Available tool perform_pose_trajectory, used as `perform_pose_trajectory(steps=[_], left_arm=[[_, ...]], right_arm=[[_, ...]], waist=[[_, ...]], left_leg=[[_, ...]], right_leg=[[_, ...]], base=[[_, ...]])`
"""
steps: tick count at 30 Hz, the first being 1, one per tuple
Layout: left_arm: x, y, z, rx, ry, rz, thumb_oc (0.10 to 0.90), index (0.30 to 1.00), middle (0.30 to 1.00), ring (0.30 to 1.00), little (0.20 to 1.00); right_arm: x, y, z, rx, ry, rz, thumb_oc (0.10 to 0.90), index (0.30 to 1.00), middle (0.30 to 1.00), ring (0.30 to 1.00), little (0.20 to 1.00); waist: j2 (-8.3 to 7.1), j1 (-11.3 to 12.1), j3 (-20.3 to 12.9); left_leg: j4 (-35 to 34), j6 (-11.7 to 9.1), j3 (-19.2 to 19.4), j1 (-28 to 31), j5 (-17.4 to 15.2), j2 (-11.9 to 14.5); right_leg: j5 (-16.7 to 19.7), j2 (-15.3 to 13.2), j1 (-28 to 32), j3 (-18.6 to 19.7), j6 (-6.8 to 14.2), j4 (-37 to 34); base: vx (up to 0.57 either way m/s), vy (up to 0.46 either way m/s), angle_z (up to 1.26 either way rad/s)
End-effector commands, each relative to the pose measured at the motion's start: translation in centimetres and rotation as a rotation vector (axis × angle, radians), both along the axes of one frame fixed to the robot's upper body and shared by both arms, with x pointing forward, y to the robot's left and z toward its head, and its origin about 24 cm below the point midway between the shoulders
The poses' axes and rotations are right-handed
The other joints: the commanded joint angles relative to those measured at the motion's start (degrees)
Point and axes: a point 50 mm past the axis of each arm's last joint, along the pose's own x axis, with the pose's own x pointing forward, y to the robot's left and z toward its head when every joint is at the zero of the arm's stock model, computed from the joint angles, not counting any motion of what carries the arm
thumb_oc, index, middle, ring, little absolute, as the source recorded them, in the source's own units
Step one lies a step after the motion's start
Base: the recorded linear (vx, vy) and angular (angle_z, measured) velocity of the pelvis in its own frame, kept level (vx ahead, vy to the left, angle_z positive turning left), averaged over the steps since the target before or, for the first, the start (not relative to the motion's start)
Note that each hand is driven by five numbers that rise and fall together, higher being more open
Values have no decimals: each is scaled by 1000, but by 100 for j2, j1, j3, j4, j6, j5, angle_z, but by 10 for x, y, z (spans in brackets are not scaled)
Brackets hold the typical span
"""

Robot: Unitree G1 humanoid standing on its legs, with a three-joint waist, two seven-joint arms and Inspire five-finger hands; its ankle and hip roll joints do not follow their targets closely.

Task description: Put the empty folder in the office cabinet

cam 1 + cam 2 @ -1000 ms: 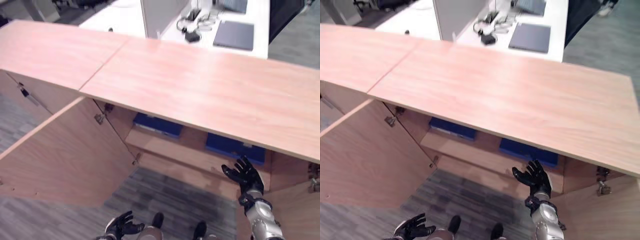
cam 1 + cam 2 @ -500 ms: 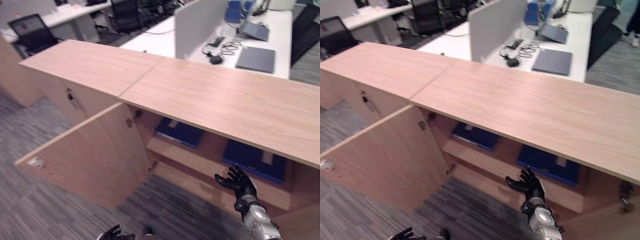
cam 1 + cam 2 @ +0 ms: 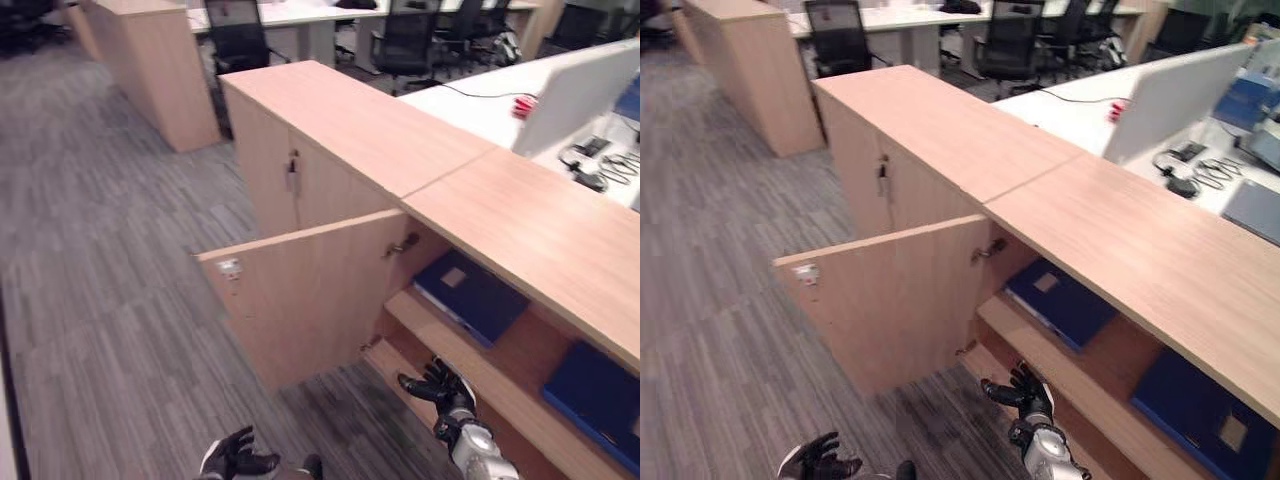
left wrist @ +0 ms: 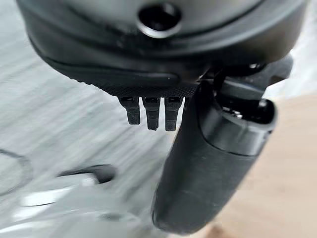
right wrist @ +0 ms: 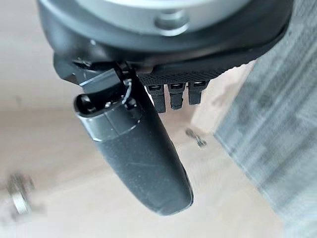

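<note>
Left eye view: right hand [image 3: 441, 385] spread empty beside cabinet shelf [image 3: 470, 365].

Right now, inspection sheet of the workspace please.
Surface: long light-wood cabinet top, bare.
Job's things: open light-wood cabinet door; two flat blue folders on the upper shelf, one near the door, one further right.
Clutter: nothing seen.
Robot hands: left robot hand low over the carpet, open, empty; right robot hand before the shelves, open, empty.
Cables: black cables on white desk.
Surroundings: grey striped carpet, black office chairs.
</note>
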Motion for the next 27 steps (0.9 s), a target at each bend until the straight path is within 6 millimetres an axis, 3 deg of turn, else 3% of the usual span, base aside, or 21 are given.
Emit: perform_pose_trajectory(steps=[1, 5, 12, 22, 27], left_arm=[[49, 1, 34, 2, -266, -14, 800, 900, 900, 900, 900], [68, -5, 52, -14, -377, -48, 800, 900, 900, 900, 900], [84, -5, 87, -44, -577, -26, 800, 900, 900, 900, 900], [111, 16, 118, 3, -711, 69, 800, 900, 900, 900, 900], [150, 37, 156, 97, -794, 54, 800, 900, 900, 900, 900]], right_arm=[[32, -32, 39, -26, -246, -128, 800, 900, 900, 900, 900], [17, -40, 30, -44, -200, -143, 800, 900, 900, 900, 900], [-10, -50, 15, -84, -104, -120, 800, 900, 900, 900, 900], [-27, -51, 4, -93, -24, -77, 800, 900, 900, 900, 900], [-27, -52, 5, -107, -20, -18, 800, 900, 900, 900, 900]], waist=[[45, -265, 181], [-99, -265, 6], [-122, -232, -207], [-59, -451, -336], [20, -711, -411]], left_leg=[[-214, -426, -672, 325, -381, 142], [-295, -489, -1096, 294, -390, -33], [-464, -634, -1218, 552, -418, 87], [-550, -772, -1044, 816, -472, 248], [-550, -830, -914, 908, -485, 309]], right_leg=[[-894, 1385, 149, 463, -505, -1468], [-880, 1488, 568, 441, -686, -2429], [-694, 1537, 1185, 358, -757, -3216], [-604, 1575, 1433, 406, -782, -3594], [-609, 1607, 1458, 503, -797, -3587]], base=[[93, -29, 188], [88, -129, 147], [94, -89, 26], [27, -46, -10], [4, -17, -15]])
